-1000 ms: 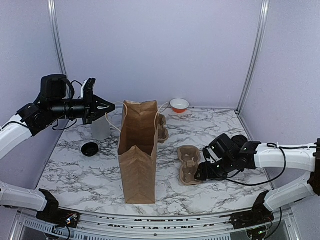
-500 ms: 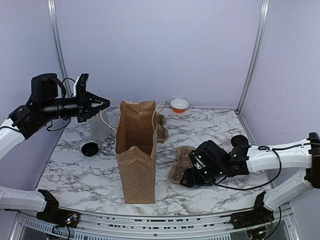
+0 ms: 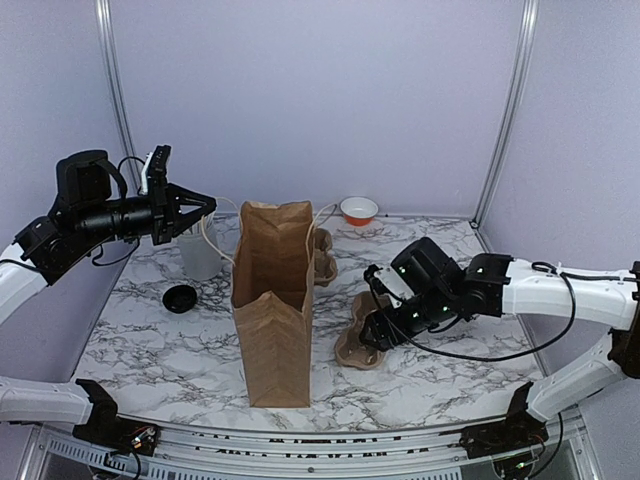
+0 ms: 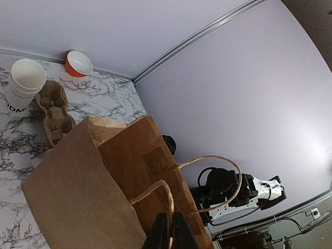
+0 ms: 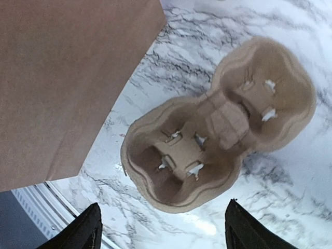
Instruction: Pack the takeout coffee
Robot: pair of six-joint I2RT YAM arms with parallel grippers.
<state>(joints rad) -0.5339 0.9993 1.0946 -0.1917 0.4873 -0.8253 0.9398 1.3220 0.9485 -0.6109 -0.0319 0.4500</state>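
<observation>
A brown paper bag (image 3: 274,310) stands upright in the middle of the table. My left gripper (image 3: 208,205) is shut on one of its string handles (image 4: 174,199), up at the bag's top left, and its fingertips (image 4: 160,233) pinch the string. My right gripper (image 5: 163,203) hangs open just above the near end of a cardboard cup carrier (image 5: 218,135), which lies flat to the right of the bag (image 5: 62,78). It holds nothing. Of the takeout coffee I see at most a black round cap (image 4: 168,144) past the bag's far edge, with anything below it hidden.
A lidless white cup (image 4: 23,83) stands beside a second carrier (image 4: 52,111) behind the bag. An orange bowl (image 3: 359,210) sits at the back wall. A tall white container (image 3: 200,255) and a loose black lid (image 3: 180,298) are at the left.
My right arm moved left toward the bag and rose, its jaws opening wider. The carrier slid left with it. My left gripper drew the handle slightly up and left.
</observation>
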